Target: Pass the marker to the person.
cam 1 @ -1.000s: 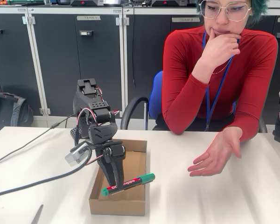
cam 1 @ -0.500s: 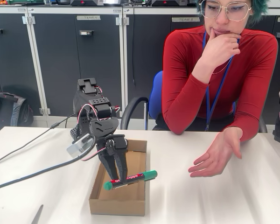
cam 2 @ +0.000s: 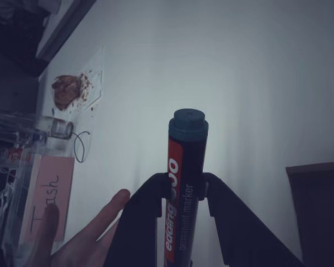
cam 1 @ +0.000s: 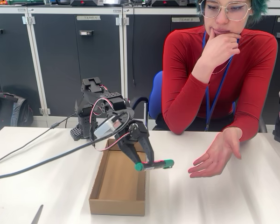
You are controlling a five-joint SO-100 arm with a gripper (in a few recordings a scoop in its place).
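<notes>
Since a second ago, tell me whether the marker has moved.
Yes. In the fixed view the marker, shut in the gripper, has gone up and right, from over the cardboard box past its right wall, toward the person's open hand.

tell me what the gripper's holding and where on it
The gripper is shut on the marker, clamped on its barrel near the middle.

Looks like a lab or robotics workshop — dark metal cabinets (cam 1: 74, 65) w/ label plates line the back wall, gear sits on top. White worktable (cam 1: 233, 200) w/ cables (cam 1: 32, 165), a backpack (cam 1: 7, 112) on the floor, a blue office chair (cam 1: 154, 100). The person (cam 1: 219, 74) wears a lanyard (cam 1: 217, 91) — badge-type workplace.
</notes>
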